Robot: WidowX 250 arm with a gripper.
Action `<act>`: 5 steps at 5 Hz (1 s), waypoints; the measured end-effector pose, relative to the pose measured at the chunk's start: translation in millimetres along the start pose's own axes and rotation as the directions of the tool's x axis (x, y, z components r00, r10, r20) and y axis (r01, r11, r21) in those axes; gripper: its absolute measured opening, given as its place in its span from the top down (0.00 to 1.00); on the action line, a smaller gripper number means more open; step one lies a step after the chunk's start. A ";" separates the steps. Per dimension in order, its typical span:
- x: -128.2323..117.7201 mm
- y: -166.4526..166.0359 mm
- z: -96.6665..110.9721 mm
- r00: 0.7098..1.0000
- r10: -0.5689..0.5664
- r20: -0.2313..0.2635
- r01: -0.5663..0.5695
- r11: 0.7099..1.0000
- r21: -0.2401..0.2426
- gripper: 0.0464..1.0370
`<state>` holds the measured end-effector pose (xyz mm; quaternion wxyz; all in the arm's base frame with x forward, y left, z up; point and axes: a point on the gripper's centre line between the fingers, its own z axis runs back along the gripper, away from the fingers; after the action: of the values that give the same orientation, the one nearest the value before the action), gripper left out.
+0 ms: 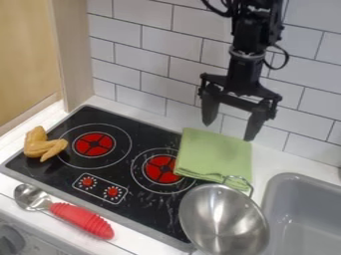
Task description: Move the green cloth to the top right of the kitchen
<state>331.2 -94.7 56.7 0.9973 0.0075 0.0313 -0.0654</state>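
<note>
The claw (230,130) is hanging released, its two fingers standing wide apart. Below it, the green cloth (213,154) is lying folded into a rough square, showing a soft, pale green, mostly smooth top and stacked layers along its near edge. It is partly covering the stove (142,200). Farther below the claw, a steel pan (223,219) is sitting beside the cloth.
</note>
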 end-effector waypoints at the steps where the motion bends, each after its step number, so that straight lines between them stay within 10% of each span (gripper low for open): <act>1: -3.5 7.1 8.4 1.000 0.015 -0.027 -0.016 1.000 -0.006 0.04; 5: -38.6 150.8 39.2 0.979 0.201 -0.016 -0.199 0.976 0.093 0.04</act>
<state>315.2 59.1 99.8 0.9970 0.0568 0.0401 0.0340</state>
